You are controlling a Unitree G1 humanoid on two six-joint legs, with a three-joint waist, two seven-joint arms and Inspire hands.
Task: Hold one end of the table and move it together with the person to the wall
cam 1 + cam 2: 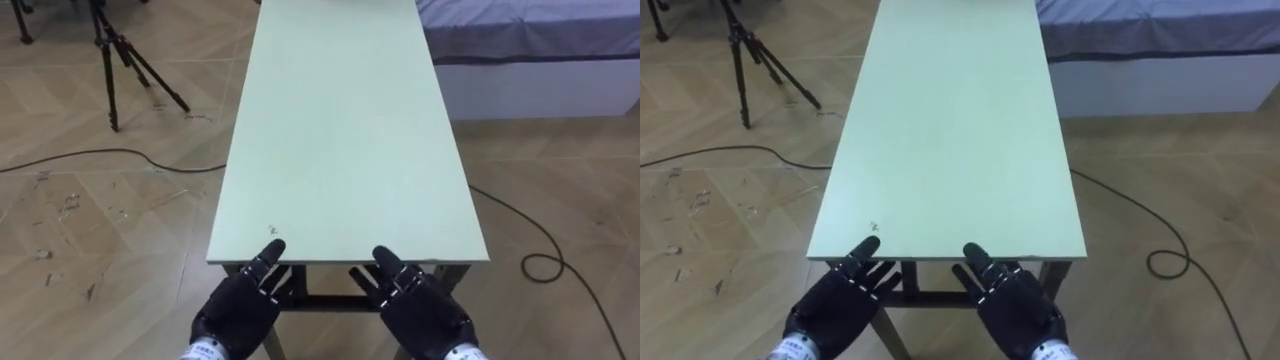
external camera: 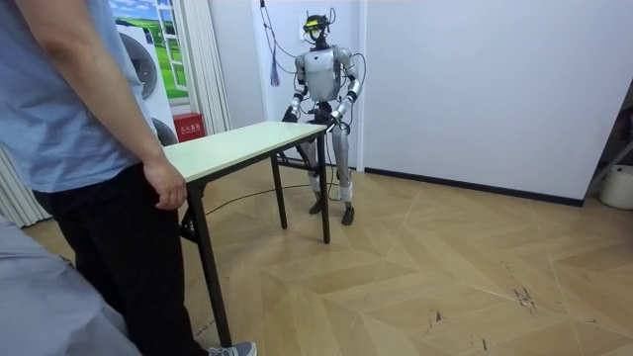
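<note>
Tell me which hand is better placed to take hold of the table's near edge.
Left, marginally. The left hand and right hand are both open at the near edge of the table, each with one tip over the top; the left sits nearer its corner. Lifting probably needs both.

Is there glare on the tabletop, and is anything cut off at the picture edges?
Left eye view: table evenly lit, no glare; left hand and right hand sit at the bottom edge. Room view: person cropped at the left.
</note>
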